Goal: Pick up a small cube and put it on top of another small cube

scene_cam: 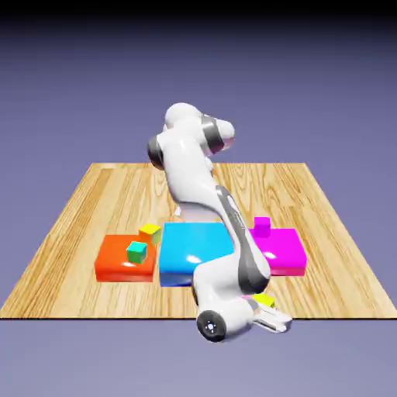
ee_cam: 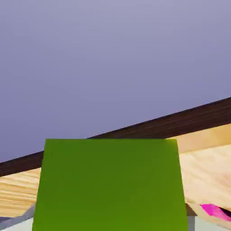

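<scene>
- The tool (scene_cam: 267,310), low at the near edge of the wooden counter (scene_cam: 93,201), looks clamped on the tiny yellow-lime cube with olive-green sides (ee_cam: 110,185), which fills the hand view between its jaws.
- In the exterior view that cube (scene_cam: 264,299) peeks out beside the white arm (scene_cam: 194,178).
- The tiny magenta-pink cube (scene_cam: 262,226) sits on the flat magenta block (scene_cam: 283,250).
- No writing shows anywhere.

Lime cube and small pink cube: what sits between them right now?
In the exterior view, the big flat pink block lies between the lime cube and the small pink cube, which rests on it.
</scene>
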You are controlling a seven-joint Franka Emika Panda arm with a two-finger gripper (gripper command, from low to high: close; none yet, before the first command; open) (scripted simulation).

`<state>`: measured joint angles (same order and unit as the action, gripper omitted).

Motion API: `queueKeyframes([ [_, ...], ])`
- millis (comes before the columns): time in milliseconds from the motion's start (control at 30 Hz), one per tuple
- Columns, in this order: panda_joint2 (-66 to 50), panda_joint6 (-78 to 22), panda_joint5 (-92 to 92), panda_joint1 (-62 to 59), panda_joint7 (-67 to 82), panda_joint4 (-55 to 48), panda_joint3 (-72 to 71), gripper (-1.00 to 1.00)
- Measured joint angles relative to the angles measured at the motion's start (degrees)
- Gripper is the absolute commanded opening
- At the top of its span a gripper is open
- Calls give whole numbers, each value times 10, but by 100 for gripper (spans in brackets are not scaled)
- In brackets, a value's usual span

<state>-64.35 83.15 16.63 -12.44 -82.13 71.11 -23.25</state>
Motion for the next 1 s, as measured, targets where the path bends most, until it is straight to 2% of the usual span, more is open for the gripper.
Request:
queueKeyframes([
  [67,-6,-36,-2,-2,-9,-41,0,-100],
  [100,5,-42,-12,1,-2,-30,-8,-100],
  [900,349,-99,-304,94,235,460,-252,-100],
  [1000,353,-63,-309,85,235,502,-250,-100],
])
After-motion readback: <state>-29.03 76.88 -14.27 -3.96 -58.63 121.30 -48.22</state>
